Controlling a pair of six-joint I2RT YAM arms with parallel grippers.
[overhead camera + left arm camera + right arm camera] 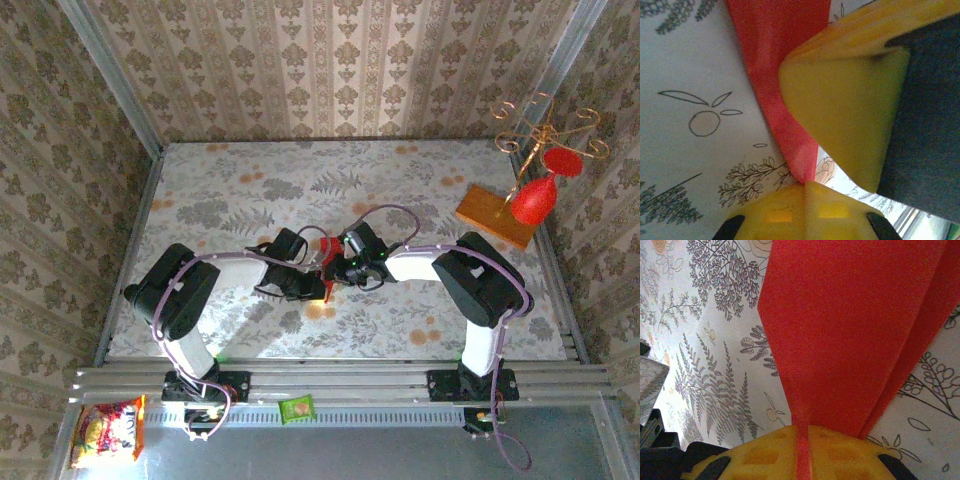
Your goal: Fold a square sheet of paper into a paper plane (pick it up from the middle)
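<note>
While both arms meet over the middle of the floral-patterned table cover [420,190], the thin, bright red paper sheet [850,330] lies on the cover between them. It is already creased into several long, overlapping layers.

1. Grip check. The left gripper [805,184] is closed completely on a narrow corner of the sheet. The right gripper [801,432] is not closed as far, with a thin strip of the same sheet pinched between its yellow fingers.

2. Step in hand (judged): setting the next fold along the existing centre crease.

3. Procedure. Move both arms together so the paper stays lightly taut. Do not draw them apart, because thin paper pinched at two points is likely to tear at the narrower one. Align the layer edges before pressing. Keep the sheet on the table cover and flatten the crease there, not in the air.

4. Caution. A yellow finger of the right gripper lies just beside the left gripper's fingers. Allow clearance before rotating either wrist.
</note>
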